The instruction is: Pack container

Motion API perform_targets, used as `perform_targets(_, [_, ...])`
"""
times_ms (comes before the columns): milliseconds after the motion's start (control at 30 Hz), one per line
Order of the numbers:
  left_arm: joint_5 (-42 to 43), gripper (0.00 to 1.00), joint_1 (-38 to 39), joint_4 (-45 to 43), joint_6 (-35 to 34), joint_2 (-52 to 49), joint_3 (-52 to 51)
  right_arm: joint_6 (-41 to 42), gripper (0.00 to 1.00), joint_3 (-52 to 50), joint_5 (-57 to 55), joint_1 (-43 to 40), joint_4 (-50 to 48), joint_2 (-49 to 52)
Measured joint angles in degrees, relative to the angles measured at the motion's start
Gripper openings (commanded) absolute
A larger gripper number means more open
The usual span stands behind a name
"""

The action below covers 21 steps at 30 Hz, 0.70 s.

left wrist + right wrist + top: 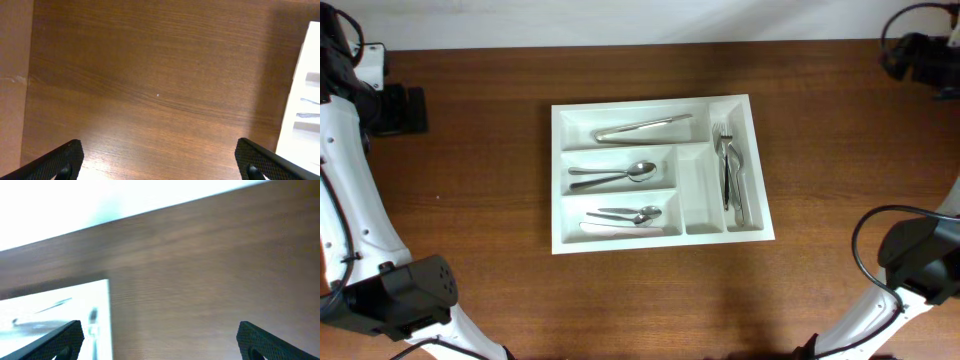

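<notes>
The left gripper [161, 164] is seen with its fingers spread wide and empty above the wooden table [150, 75]. The right gripper [160, 341] is likewise spread and empty. The white cutlery tray [701, 195] is placed at the table's middle, well apart from both grippers. A pair of tongs is laid in its top compartment, a spoon [615, 173] in the middle one, smaller spoons [625, 213] in the lower, and forks [723, 140] in the rightmost narrow one.
</notes>
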<state>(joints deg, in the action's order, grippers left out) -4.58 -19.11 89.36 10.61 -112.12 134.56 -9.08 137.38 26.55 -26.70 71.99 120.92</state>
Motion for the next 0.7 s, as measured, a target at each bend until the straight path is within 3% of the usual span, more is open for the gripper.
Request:
perform_targets(333, [0.0, 0.99, 0.0, -0.6, -0.2, 0.0, 0.0, -3.3, 0.99, 0.0, 1.2, 17.7, -0.2, 0.0])
perform_targets(700, [0.0, 0.99, 0.0, -0.6, -0.2, 0.0, 0.0, -3.6, 0.99, 0.0, 0.1, 26.4, 0.3, 0.0])
